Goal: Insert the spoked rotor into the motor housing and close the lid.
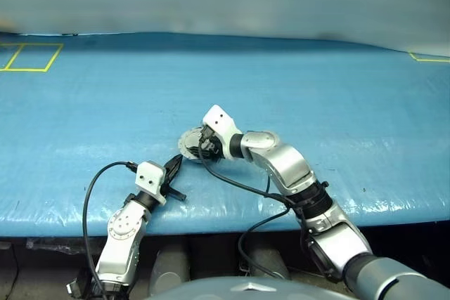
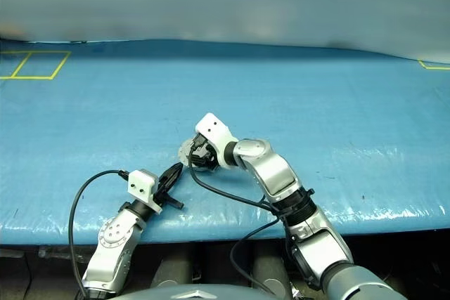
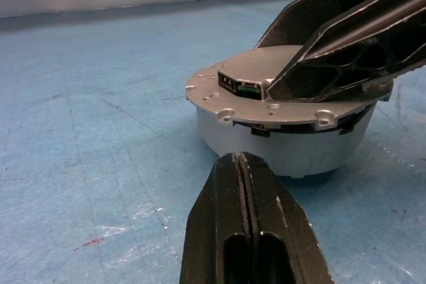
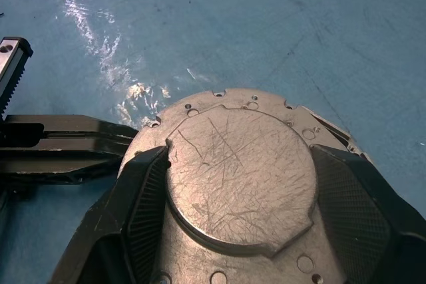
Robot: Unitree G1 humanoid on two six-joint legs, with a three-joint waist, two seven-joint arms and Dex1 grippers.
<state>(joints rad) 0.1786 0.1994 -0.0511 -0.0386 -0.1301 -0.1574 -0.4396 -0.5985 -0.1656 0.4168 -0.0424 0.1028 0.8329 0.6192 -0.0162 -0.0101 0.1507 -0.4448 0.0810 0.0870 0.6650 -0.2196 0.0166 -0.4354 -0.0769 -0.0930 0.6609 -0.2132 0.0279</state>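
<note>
**Lid's down on the housing, now we just need to not knock it**

Our right gripper [image 4: 233, 231] is closed on the lid [image 4: 236, 171], one finger on each side of its raised centre circle, resting on or just above the plate; we can't tell if it's pressing. The motor housing [image 3: 266, 141] is right under it. The spoked rotor would be inside, hidden. Our left gripper [image 3: 243, 191] is clamped shut on nothing, tips just in front of the housing wall, nearly touching.

Risk as we see it: the lid shows a thin dark gap at the rim, so it may not be fully seated. Pushing off-centre could tip or slide the housing into our left fingertips.

Blue table [image 1: 337, 96] is open all round; the near edge lies behind our grippers.
</note>
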